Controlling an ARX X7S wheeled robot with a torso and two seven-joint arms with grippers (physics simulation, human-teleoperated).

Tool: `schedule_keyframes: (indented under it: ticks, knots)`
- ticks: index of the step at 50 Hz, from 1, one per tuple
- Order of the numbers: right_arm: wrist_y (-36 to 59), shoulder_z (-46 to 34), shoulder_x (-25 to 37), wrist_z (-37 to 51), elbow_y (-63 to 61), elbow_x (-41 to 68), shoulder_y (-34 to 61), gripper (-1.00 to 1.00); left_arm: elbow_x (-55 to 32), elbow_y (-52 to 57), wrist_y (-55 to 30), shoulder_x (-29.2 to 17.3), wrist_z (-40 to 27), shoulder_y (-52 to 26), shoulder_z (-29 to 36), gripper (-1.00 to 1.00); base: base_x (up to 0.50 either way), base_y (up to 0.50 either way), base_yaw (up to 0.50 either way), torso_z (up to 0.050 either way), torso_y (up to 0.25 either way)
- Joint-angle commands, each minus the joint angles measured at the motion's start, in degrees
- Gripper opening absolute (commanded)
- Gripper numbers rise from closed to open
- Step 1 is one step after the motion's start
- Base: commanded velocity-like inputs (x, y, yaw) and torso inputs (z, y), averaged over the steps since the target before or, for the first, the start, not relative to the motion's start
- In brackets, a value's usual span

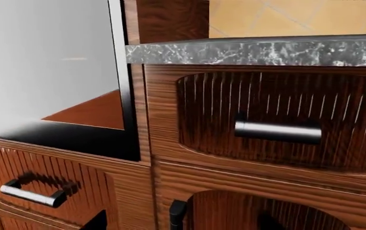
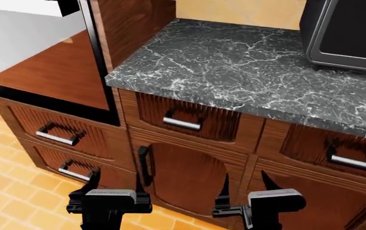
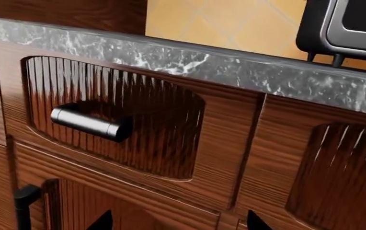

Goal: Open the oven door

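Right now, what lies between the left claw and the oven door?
In the head view, two wooden drawer fronts with silver handles, stacked below the oven door, sit above the left claw.

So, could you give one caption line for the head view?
Both open grippers, left and right, hover low before wooden drawers, the oven door upper left.

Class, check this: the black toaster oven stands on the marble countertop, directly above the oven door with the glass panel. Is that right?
Not quite. The toaster oven does stand on the marble countertop, but at its far right, away from the oven door, which is left of the counter. The head view shows this.
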Motion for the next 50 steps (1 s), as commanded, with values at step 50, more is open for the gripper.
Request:
schedule_keyframes:
  ticks: [50]
  knots:
    - [-0.84, -1.01, 1.76, -1.99, -2.49, 10.43, -1.19, 1.0, -2.47, -0.16, -0.06, -2.26, -2.85, -0.51, 2.96, 1.0, 0.0, 0.02, 0.34, 0.0, 0.0]
